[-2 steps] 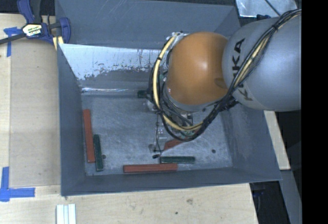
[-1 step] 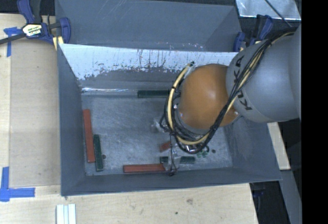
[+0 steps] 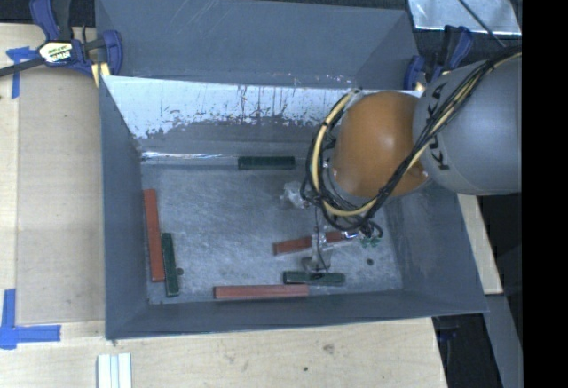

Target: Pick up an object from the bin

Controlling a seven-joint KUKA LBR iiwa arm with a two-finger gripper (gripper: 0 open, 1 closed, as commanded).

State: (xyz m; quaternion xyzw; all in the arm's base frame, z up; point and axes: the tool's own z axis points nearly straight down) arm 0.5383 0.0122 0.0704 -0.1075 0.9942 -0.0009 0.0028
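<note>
In bin (image 3: pixel 120 226): long bar (image 3: pixel 153 235) along left wall, short bar (image 3: pixel 169 264) beside it; back bar (image 3: pixel 265 162) at rear; front bar (image 3: pixel 260 292) left of gripper (image 3: pixel 317 268).

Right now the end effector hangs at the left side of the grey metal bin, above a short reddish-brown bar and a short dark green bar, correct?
No. The camera view shows the end effector toward the right front of the grey metal bin, not its left. The short reddish-brown bar and short dark green bar lie beneath it.

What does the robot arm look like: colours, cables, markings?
The arm is silver-grey and rounded, with black KUKA lettering. An orange dome cover sits at its wrist, looped by yellow and black cables. The gripper is thin grey metal.
</note>
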